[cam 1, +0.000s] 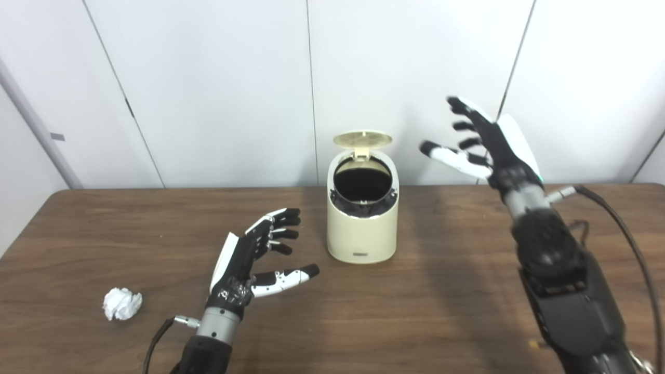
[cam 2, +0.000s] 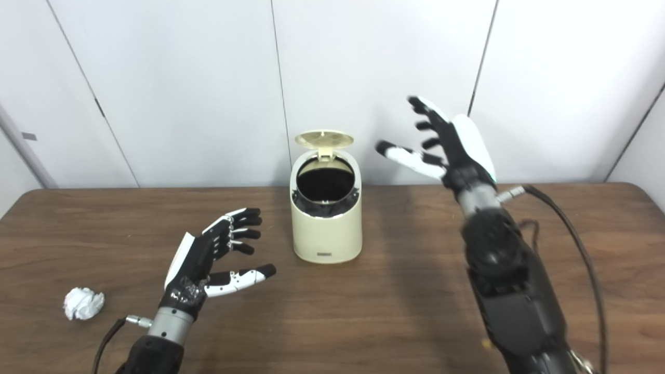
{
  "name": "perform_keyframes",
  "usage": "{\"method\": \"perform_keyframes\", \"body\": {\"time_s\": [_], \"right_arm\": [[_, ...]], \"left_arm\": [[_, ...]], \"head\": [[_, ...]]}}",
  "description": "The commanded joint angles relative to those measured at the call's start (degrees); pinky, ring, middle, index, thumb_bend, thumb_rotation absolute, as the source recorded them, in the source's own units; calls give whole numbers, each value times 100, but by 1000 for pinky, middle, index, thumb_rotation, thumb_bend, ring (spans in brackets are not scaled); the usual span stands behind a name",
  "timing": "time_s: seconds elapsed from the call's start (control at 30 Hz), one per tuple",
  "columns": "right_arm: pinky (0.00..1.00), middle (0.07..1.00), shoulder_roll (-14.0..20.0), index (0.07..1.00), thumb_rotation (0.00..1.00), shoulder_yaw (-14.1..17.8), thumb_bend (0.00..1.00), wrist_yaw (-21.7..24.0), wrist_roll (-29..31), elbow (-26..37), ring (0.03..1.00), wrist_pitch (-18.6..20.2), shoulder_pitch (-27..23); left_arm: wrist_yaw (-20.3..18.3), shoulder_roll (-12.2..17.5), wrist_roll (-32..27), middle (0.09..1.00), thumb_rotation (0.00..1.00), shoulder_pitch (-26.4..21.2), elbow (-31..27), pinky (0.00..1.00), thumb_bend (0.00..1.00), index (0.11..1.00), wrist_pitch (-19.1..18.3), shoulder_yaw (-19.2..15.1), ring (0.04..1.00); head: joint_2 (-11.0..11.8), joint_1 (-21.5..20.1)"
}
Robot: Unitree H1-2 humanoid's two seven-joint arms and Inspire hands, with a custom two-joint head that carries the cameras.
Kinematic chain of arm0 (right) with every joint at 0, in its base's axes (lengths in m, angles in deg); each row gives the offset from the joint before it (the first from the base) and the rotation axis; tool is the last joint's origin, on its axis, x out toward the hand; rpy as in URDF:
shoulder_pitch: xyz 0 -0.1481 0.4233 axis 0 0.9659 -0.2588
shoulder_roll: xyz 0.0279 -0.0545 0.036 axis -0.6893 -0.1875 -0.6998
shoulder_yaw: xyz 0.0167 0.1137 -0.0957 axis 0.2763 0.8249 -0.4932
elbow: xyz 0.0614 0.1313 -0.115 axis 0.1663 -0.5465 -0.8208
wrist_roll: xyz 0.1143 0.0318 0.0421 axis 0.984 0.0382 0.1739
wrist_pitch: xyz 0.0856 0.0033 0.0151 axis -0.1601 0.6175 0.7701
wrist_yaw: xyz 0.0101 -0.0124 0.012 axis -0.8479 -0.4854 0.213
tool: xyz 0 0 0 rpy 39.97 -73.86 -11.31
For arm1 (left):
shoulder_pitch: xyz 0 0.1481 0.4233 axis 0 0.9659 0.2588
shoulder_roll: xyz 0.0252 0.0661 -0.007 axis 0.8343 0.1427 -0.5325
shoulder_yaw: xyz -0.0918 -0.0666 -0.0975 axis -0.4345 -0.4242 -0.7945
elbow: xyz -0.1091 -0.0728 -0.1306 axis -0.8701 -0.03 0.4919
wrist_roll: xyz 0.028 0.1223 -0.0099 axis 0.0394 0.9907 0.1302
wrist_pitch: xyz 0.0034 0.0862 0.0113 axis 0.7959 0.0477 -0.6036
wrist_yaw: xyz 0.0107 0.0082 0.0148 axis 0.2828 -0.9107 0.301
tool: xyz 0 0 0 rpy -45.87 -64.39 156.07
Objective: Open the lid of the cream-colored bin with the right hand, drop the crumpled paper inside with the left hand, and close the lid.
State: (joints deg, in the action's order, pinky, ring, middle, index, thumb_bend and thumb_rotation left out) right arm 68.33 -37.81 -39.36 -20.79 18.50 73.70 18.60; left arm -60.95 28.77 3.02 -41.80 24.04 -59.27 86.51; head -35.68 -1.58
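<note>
The crumpled paper (cam 1: 122,304) lies at the counter's (cam 1: 415,311) front left, well apart from the bin; it looks featherlight and squashy, best pinched loosely around its middle. The left hand (cam 1: 254,262) hovers between paper and bin, fingers spread, holding nothing. The cream-colored bin (cam 1: 362,228) stands mid-counter, lid (cam 1: 362,138) tipped up. The right hand (cam 1: 483,148) hangs raised beside it, fingers splayed, empty

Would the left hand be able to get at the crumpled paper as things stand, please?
Probably yes: the crumpled paper lies alone on the table just outboard of the open left hand, with nothing between them.
</note>
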Motion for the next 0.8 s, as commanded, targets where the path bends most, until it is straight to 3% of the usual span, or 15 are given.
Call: {"method": "perform_keyframes", "body": {"time_s": [0.0,0.1,0.17,0.3,0.47,0.67,0.73,0.77], "right_arm": [[596,902,129,880,604,19,682,-85,46,204,765,-498,44],[613,946,175,876,578,15,744,-84,122,274,786,-797,416],[628,900,187,889,601,29,810,-42,250,339,791,-985,681],[676,904,145,912,581,68,855,8,447,508,821,-1129,1104],[667,917,8,924,524,132,855,-117,630,556,820,-1357,1446],[731,934,-81,945,483,126,852,-124,625,527,852,-1432,1589],[735,935,-116,944,458,119,847,-105,610,573,854,-1373,1608],[740,937,-125,944,446,118,845,-92,608,599,857,-1343,1622]], "left_arm": [[25,46,-18,787,75,-182,-80,605,758,804,226,-29,719],[36,45,-17,785,72,-191,-86,599,757,802,240,-35,717],[51,39,10,784,69,-191,-98,595,755,800,227,-32,710],[41,44,1,784,71,-162,-135,577,754,800,211,-34,706],[29,50,-6,784,51,-147,-128,578,750,802,199,-32,711],[24,58,-14,785,65,-148,-74,586,762,802,241,-22,715],[30,50,8,785,66,-145,-88,585,762,803,218,-14,714],[37,41,28,782,65,-139,-108,584,762,801,197,-7,711]], "head": [[0,-1],[-3,3],[-3,3],[-21,24],[-22,5],[-29,-8],[-34,39],[-25,267]]}}
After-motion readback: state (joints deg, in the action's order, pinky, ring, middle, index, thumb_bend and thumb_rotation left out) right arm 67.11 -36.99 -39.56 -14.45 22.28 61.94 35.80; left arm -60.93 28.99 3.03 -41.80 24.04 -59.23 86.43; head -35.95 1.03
